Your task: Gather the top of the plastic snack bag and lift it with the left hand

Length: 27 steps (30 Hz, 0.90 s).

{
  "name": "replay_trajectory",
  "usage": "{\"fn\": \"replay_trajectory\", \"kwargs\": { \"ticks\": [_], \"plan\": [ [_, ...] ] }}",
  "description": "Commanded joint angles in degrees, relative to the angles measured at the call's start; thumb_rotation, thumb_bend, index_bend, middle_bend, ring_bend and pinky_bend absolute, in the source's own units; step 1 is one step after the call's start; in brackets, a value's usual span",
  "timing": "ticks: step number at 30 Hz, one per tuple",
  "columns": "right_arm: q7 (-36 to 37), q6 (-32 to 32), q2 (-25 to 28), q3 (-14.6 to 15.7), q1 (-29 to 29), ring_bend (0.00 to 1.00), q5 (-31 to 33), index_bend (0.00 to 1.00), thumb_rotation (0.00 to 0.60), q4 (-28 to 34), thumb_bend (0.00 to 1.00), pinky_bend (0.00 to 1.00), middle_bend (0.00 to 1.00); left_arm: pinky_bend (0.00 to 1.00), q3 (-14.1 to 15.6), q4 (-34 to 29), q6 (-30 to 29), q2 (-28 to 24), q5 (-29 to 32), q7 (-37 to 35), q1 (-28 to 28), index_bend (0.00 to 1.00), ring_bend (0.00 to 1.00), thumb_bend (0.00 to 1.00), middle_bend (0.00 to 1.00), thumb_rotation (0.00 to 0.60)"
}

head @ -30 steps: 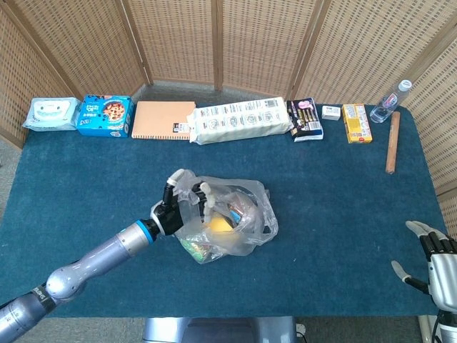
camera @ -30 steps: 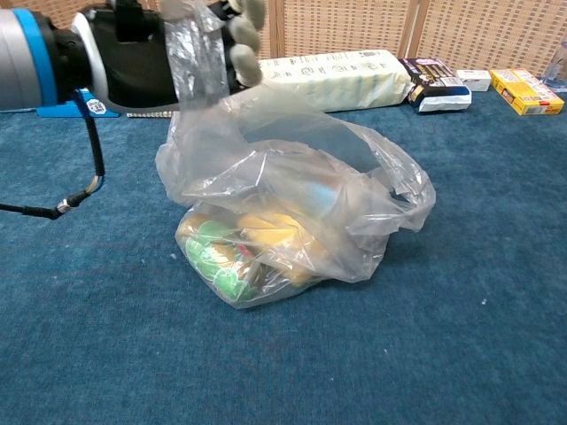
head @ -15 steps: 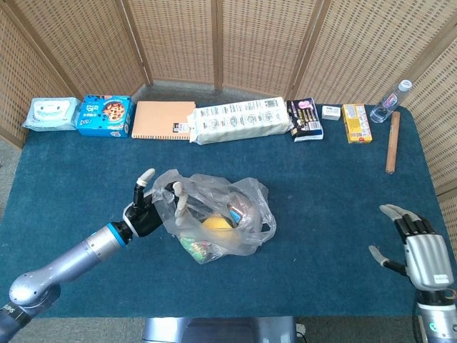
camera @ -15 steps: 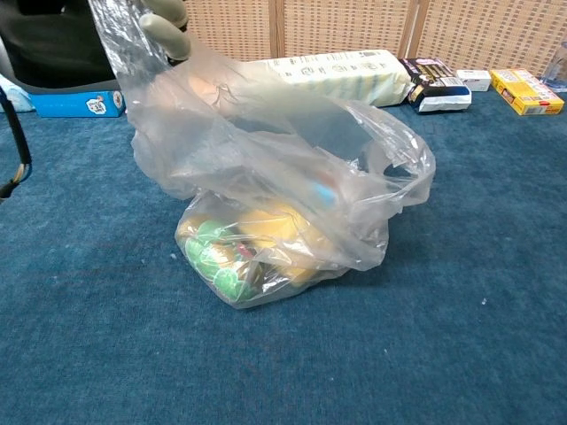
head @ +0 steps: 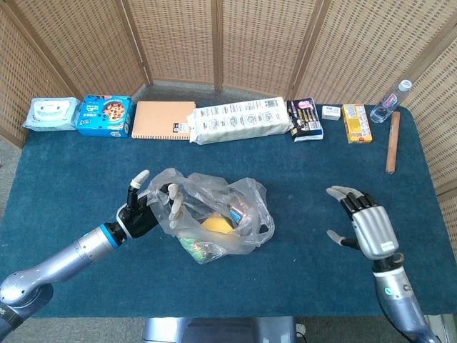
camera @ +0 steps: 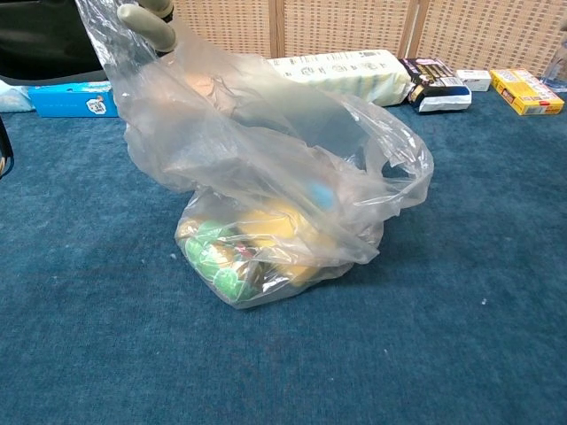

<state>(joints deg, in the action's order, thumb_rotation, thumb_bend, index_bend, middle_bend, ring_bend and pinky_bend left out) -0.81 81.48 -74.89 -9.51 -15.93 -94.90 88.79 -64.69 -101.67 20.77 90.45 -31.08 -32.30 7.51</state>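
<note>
A clear plastic snack bag (head: 218, 218) sits on the blue table, with yellow and green snacks (camera: 239, 252) in its bottom. Its mouth gapes open toward the right. My left hand (head: 145, 209) is at the bag's left side and holds the left part of the rim, which is pulled up and to the left. In the chest view that rim stretches up to a fingertip (camera: 147, 19) at the top left. My right hand (head: 365, 225) hovers to the right of the bag, well apart from it, fingers spread and holding nothing. The chest view does not show it.
Along the table's far edge lie a wipes pack (head: 50, 114), a blue cookie box (head: 106, 116), an orange notebook (head: 163, 120), a long white package (head: 241, 120), a dark pack (head: 305, 118), a yellow box (head: 355, 123), a water bottle (head: 391, 101) and a wooden rolling pin (head: 392, 141).
My left hand has drawn the bag's left rim further left and up. My right hand has moved in from the lower right corner toward the bag.
</note>
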Motion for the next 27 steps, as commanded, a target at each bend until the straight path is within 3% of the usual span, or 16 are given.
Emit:
{"fn": "replay_trajectory", "kwargs": {
  "ticks": [1,17,27],
  "plan": [
    [0.4,-1.2,-2.1,-0.5,-1.6,0.23,0.0,0.20,0.594,-2.0,0.10,0.25,0.23,0.63,0.2,0.0,-0.1,-0.4,1.0,0.8,0.4,0.55,0.65,0.27,0.61,0.000],
    [-0.5,-2.3,-10.7,-0.6,-8.4,0.23,-1.3,0.20,0.597,-14.4,0.08,0.25,0.23,0.63,0.7,-0.8,-0.8,-1.9,4.4,3.6,2.2,0.55,0.65,0.27,0.61,0.000],
    [1.1,-3.0,-15.6,-0.4,-12.2,0.23,-1.7,0.20,0.598,-16.2,0.07,0.25,0.23,0.63,1.5,-1.0,-2.2,-1.8,5.0,4.7,4.3,0.55,0.65,0.27,0.61,0.000]
  ]
}}
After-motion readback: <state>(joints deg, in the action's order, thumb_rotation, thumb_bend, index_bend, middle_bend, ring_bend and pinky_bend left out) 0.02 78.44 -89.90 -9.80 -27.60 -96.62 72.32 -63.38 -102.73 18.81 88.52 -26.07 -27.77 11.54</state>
